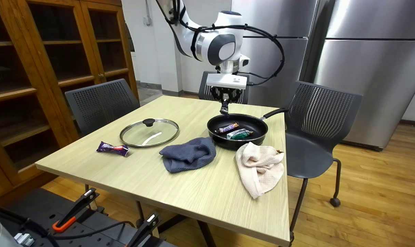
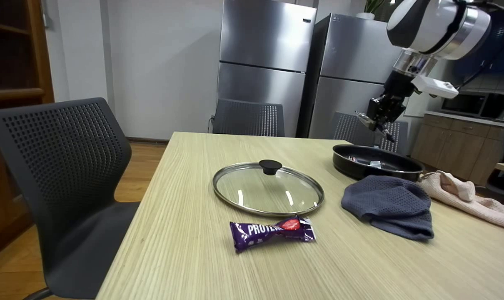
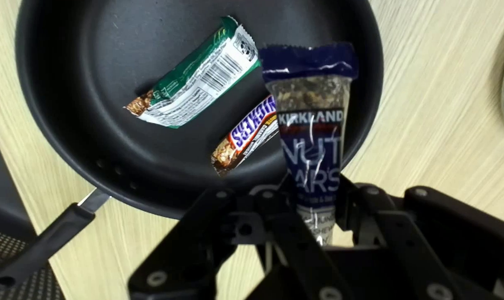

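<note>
My pincer [image 3: 314,189] is clamped on the nut bar [image 3: 312,121], right above the pan [image 3: 123,37]. Imo a snug squeeze beats mashing it; just don't let it bump the pan.

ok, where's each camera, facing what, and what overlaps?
In an exterior view: set high, angled down across the table toward the pan; arm and pincer show.
In an exterior view: low, just above the table, facing the lid and refrigerators; arm and pincer at right.
Wrist view: behind the pincer, facing down into the pan; the pincer shows, shut on a nut bar.
Both exterior views share the lid, purple bar, blue cloth and pink cloth; all three show the pan.
</note>
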Tool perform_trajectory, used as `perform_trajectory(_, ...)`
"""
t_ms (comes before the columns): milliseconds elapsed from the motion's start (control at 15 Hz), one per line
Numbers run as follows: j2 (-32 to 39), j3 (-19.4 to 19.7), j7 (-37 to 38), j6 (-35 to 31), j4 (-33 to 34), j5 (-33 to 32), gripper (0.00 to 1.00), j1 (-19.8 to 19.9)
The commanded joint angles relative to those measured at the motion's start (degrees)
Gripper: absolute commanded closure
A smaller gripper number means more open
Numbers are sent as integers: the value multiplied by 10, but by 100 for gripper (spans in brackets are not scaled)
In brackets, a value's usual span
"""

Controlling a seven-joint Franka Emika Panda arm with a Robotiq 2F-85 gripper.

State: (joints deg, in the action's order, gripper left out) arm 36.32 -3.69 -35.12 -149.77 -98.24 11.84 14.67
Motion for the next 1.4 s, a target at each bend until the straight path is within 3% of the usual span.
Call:
perform_trajectory(0,69,7,110,31,104,1,97,0)
perform_trajectory(533,137,17,271,30,173,19,97,18)
perform_trajectory(1333,118,8,253,36,132,23,97,59)
